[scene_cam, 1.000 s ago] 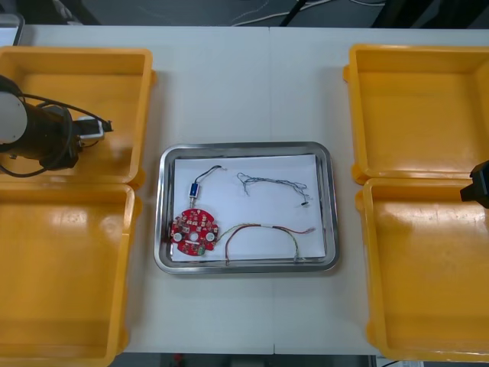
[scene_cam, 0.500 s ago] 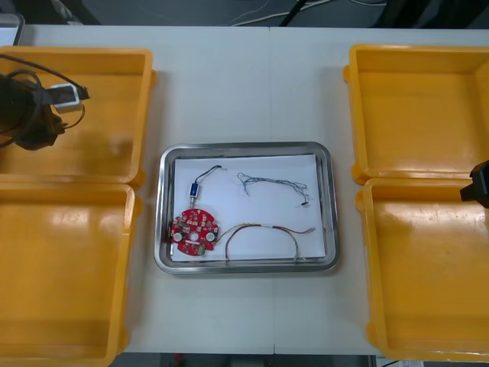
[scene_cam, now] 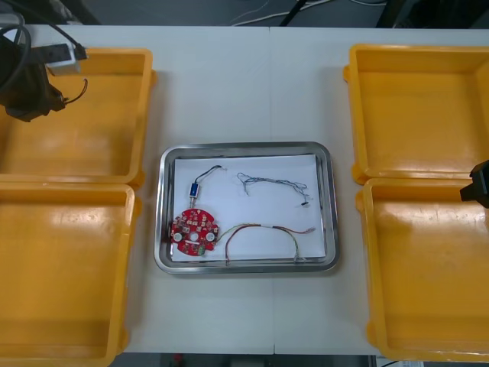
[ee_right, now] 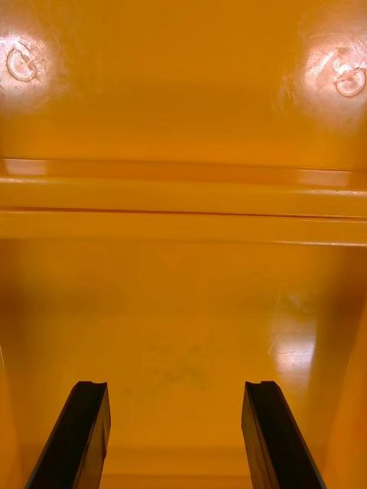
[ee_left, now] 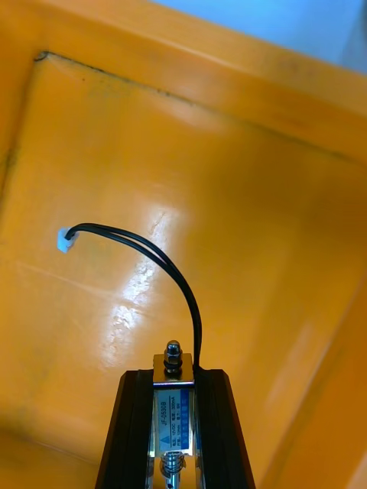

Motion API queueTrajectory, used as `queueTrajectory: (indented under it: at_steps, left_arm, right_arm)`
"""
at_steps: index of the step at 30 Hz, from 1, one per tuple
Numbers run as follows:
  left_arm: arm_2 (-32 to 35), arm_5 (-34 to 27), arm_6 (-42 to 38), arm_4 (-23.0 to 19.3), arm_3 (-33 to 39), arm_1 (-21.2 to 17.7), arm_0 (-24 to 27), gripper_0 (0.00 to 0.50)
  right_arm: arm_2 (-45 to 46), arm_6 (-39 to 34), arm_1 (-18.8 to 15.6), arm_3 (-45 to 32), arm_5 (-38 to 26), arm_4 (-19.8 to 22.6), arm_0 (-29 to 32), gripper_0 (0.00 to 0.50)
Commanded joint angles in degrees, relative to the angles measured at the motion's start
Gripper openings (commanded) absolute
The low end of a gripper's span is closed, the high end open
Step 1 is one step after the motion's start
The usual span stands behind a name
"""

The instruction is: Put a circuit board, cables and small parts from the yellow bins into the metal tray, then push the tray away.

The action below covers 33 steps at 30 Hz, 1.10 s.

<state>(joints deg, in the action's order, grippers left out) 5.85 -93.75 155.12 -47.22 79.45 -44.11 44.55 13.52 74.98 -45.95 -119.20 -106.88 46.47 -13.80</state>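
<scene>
The left arm has pulled back over the last second. It hung over the middle of the far left yellow bin and now sits above that bin's far outer corner, at the edge of the front view.

From its wrist, the left pincer is pinching a small metal part between its black fingers. The part's black cable arches up and away over the bin floor to a pale connector at its end.

The right arm has not budged from the right edge, by the near right yellow bin. The right pincer hangs spread over the bin floor with nothing between its fingers.

The metal tray sits where it was, mid-desk between the bins, its load unchanged. The red circuit board is in the near left corner. A second small metal part lies just beyond it. The blue and white cable lies toward the far right, and the red and yellow cable loops along the near side.
</scene>
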Motion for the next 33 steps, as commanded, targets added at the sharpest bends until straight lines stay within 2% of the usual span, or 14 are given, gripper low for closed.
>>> queueTrajectory:
  at_steps: [1,5,9,11,14,18,21,22,24,33]
  left_arm:
    - [-1.55,-4.43,-30.93,0.20,9.50,-2.91,2.47,0.000]
    - [-7.26,-7.50,-53.17,0.81,17.76,-2.47,2.38,0.000]
    - [-9.81,-9.26,-66.44,1.43,21.62,-0.62,2.38,0.000]
    - [-10.51,-10.67,-73.65,2.74,23.73,1.49,2.21,0.000]
    - [-11.30,-11.72,-79.36,5.12,25.76,3.86,1.68,0.000]
    - [-14.11,-13.92,-87.36,10.65,27.69,7.99,1.51,0.000]
    - [-17.37,-14.09,-93.16,16.90,28.13,11.95,1.59,0.000]
    - [-17.37,-14.09,-93.16,16.90,28.13,11.95,1.59,0.000]
    - [-19.39,-14.01,-96.76,21.55,28.04,15.64,1.33,0.000]
    - [-24.75,-12.07,-103.18,30.52,28.22,23.72,-1.13,0.000]
  right_arm:
    - [1.59,0.87,0.68,-0.25,0.44,-0.42,-1.49,0.500]
    - [1.59,0.87,0.68,-0.25,0.44,-0.42,-1.49,0.500]
    - [1.59,0.87,0.68,-0.25,0.44,-0.42,-1.49,0.500]
    - [1.59,0.87,0.68,-0.25,0.44,-0.42,-1.49,0.500]
    - [1.59,0.87,0.68,-0.25,0.44,-0.42,-1.49,0.500]
    - [1.59,0.87,0.68,-0.25,0.44,-0.42,-1.49,0.500]
    - [1.59,0.87,0.68,-0.25,0.44,-0.42,-1.49,0.500]
    - [1.59,0.87,0.68,-0.25,0.44,-0.42,-1.49,0.500]
    - [1.59,0.87,0.68,-0.25,0.44,-0.42,-1.49,0.500]
    - [1.59,0.87,0.68,-0.25,0.44,-0.42,-1.49,0.500]
